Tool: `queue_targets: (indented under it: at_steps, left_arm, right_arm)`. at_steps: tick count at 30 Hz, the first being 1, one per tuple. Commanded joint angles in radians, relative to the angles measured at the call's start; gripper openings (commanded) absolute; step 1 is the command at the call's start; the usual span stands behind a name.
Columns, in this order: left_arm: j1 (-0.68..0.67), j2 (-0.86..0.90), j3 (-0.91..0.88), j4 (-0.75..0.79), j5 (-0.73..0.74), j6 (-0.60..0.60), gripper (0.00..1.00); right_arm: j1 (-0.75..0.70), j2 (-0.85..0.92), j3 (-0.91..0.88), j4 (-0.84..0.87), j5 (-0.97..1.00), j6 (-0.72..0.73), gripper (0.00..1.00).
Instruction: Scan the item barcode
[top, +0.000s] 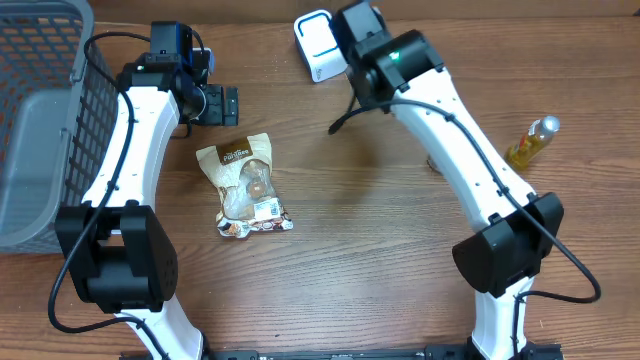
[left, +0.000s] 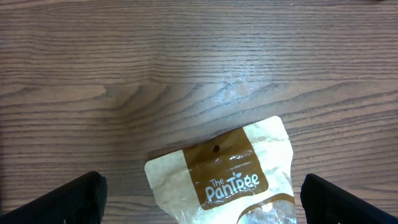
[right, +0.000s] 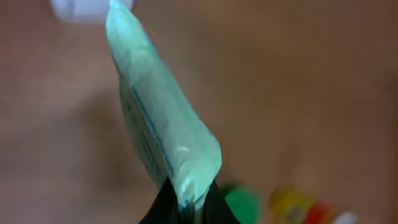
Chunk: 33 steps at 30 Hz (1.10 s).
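Observation:
A pale green packet with blue print (right: 163, 124) is pinched by its lower edge in my right gripper (right: 188, 206), which is shut on it and holds it up above the table. Its far end points toward a blurred white device (right: 84, 7). From overhead, that white, blue-rimmed device (top: 313, 45) stands at the back, right beside the right wrist (top: 372, 45); the arm hides the packet there. My left gripper (top: 222, 104) is open just behind a tan "The PanTree" snack pouch (top: 245, 187) lying flat. The pouch lies below the open fingers (left: 68, 202), untouched.
A grey mesh basket (top: 40, 120) fills the far left. A small yellow bottle (top: 533, 142) lies at the right side of the wooden table (top: 380, 260). Blurred green, yellow and red shapes (right: 292, 205) show low in the right wrist view.

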Motion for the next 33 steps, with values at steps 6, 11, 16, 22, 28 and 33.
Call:
queue_targets:
  at_steps: [6,11,16,22,28,33]
  left_arm:
    - [0.002,-0.011,0.002,0.001,-0.006,-0.003,1.0]
    - [0.002,-0.01,0.002,0.001,-0.006,-0.003,1.0]
    - [0.002,-0.01,0.002,0.001,-0.006,-0.003,0.99]
    - [0.002,-0.01,0.002,0.001,-0.006,-0.003,1.0]
    - [0.002,-0.01,0.002,0.001,-0.006,-0.003,1.0]
    - [0.002,-0.01,0.002,0.001,-0.006,-0.003,0.99]
  right_arm:
    - [-0.132,0.018,-0.088,-0.205,-0.306,0.315,0.04]
    - [-0.169,0.018,-0.184,-0.178,-0.305,0.315,0.05]
    - [-0.191,0.018,-0.303,-0.099,-0.304,0.314,0.15]
    - [-0.211,0.018,-0.378,-0.037,-0.297,0.306,0.56]
    - [-0.212,0.018,-0.383,0.0,-0.298,0.307,0.71]
    - [-0.171,0.018,-0.385,0.02,-0.4,0.307,0.7]
